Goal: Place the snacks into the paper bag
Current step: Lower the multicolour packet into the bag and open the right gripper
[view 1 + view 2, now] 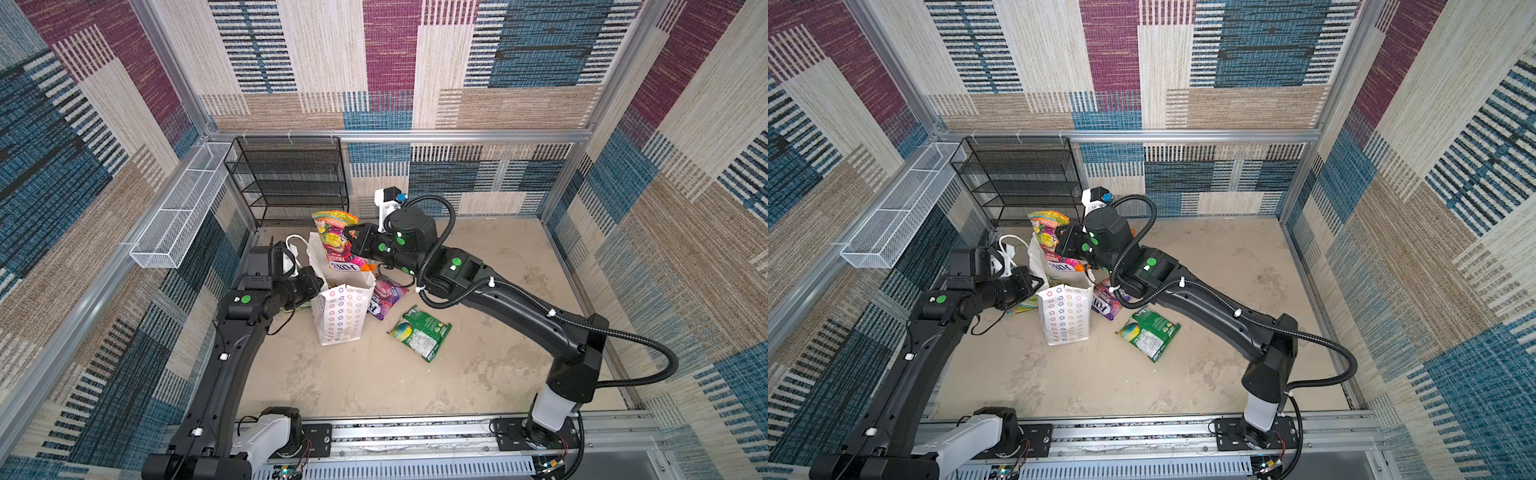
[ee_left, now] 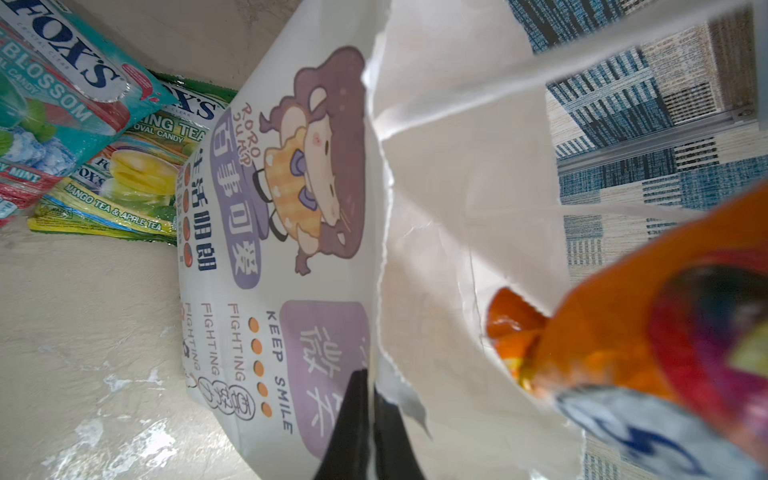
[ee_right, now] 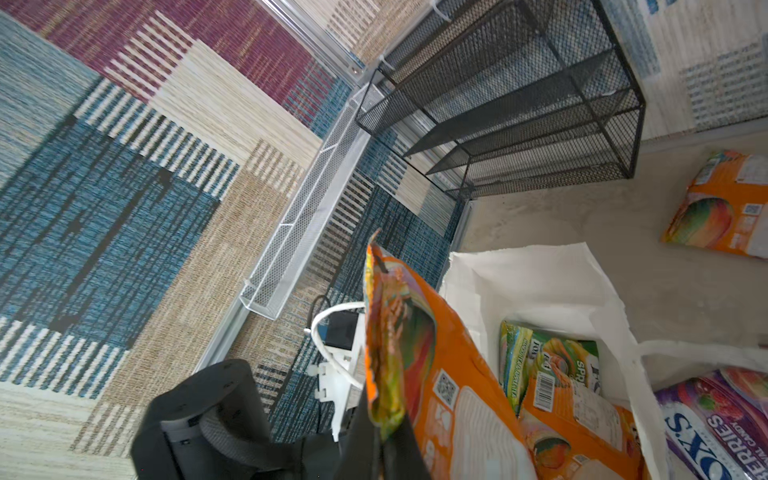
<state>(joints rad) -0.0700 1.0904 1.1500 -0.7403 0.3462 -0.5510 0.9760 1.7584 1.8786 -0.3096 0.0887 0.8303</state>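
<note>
The snacks: an orange packet (image 1: 332, 243) hangs over the open mouth of the paper bag (image 1: 341, 318), pinched at its edge by the right gripper (image 1: 352, 235). The left gripper (image 2: 371, 388) is clamped on the bag's rim (cartoon side). Only the right wrist view shows packets (image 3: 548, 365) inside the bag; the left wrist view alone shows a teal packet (image 2: 62, 95) beside it.

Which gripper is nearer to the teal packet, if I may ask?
Left. The left gripper pinches the paper bag rim on the teal packet side; the right gripper holds an orange packet above the bag's mouth.
</note>
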